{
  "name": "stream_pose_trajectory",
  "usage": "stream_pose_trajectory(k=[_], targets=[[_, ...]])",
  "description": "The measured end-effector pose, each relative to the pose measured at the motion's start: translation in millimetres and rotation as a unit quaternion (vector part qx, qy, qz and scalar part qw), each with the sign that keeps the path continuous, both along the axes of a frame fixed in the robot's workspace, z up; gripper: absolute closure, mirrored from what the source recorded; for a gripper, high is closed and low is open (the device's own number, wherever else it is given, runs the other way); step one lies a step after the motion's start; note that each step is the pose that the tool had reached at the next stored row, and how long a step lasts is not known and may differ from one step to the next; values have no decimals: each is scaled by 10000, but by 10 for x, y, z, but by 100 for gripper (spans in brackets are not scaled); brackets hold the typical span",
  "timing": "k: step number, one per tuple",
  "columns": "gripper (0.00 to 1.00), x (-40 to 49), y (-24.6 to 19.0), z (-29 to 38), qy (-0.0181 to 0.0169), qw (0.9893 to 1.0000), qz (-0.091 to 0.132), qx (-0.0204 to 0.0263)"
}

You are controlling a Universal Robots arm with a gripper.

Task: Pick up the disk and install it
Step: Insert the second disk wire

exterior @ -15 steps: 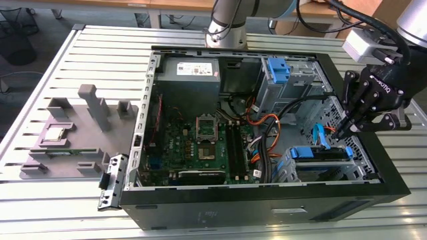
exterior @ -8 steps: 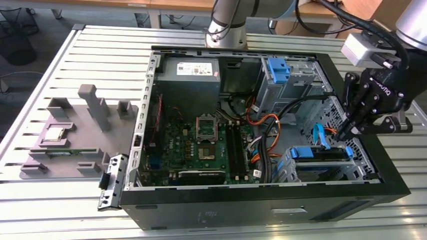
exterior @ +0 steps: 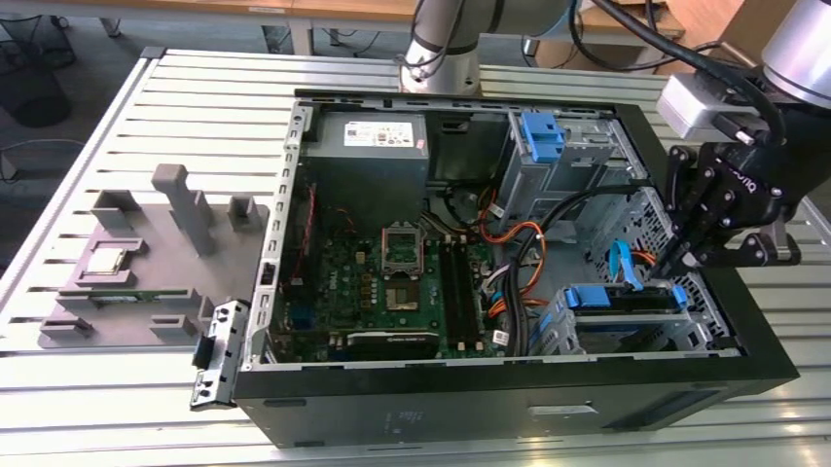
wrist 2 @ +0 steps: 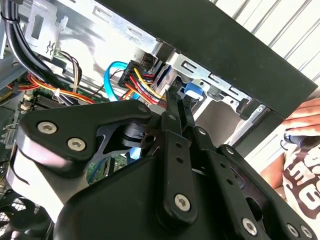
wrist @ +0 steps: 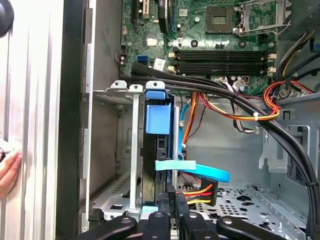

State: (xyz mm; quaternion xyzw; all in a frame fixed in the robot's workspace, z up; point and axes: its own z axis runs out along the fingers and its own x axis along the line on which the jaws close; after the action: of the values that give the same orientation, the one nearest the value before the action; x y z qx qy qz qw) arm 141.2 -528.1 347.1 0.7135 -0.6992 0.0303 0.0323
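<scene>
Blue-framed disk (wrist: 158,120) directly beneath end effector (wrist: 172,200).

A slatted aluminium surface (exterior: 195,107) carries an open black computer case (exterior: 520,409), lying on its side with the motherboard exposed. Toward the exterior view's left, a grey parts fixture (exterior: 156,263) with upright posts rests on the same slats, a small square chip (exterior: 107,261) seated in it. The arm's base (exterior: 439,58) stands at the far edge.

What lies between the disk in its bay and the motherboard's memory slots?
A bundle of black cables crosses between the disk and the memory slots, clearest in the first wrist view.
</scene>
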Motion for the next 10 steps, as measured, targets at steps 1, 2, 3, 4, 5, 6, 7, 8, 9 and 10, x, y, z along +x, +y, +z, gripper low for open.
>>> stream_pose_trajectory(k=[1,2,3,4,5,6,7,8,9,10], targets=[[83,-9,-5,-3,-19,10000,3,2],[83,-18,-10,-6,-40,10000,7,3],[83,-27,-14,-10,-60,10000,10,4],[83,-35,-18,-14,-80,10000,14,6],[83,-44,-23,-18,-100,9999,17,8],[83,-52,-27,-22,-120,9999,21,10],[83,-61,-31,-26,-139,9999,24,11],[83,-70,-36,-31,-160,9999,28,13],[83,-80,-40,-35,-179,9998,30,15],[83,-89,-44,-38,-198,9998,34,16]])
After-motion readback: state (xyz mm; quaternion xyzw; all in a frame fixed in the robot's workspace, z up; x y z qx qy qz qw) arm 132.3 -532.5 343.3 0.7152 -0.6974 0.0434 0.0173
